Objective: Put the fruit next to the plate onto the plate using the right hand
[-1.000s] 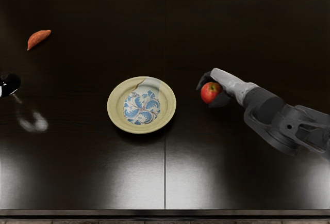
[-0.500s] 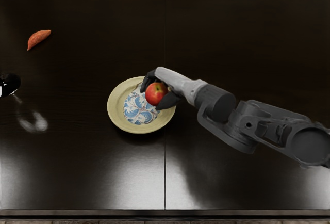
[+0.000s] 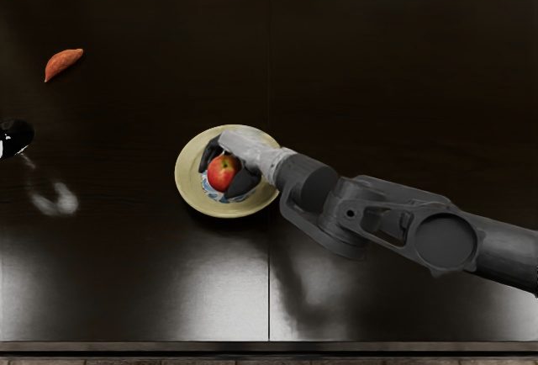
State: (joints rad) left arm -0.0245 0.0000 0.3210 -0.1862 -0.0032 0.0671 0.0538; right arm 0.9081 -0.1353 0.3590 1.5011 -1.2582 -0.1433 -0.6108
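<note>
Head view: the right hand (image 3: 244, 150) now is over the plate (image 3: 187, 182), with its arm reaching in from the right side and crossing the dark table (image 3: 378, 62) at a slant. One second ago this hand was closing on the red apple (image 3: 222, 172) well to the right of the plate, where the fruit lay on the bare table. Half a second ago it carried the apple over the right edge of the plate. In the present picture the apple has come further left and sits over the blue pattern in the middle of the plate. The dark fingers (image 3: 207, 157) are curled around the apple on both sides, so the hand grips it and has not released it.

From this high angle it is not clear whether the apple already touches the plate or hangs a little above it. For the task, the carrying part looks nearly finished. What remains, by judgement, is to lower if needed, open the fingers and draw the hand away without rolling the fruit off.

At the left edge shows a small dark shape, probably the resting left hand (image 3: 13, 138), in the same place as before. The orange vegetable (image 3: 63, 63) far at the upper left has not moved either.
</note>
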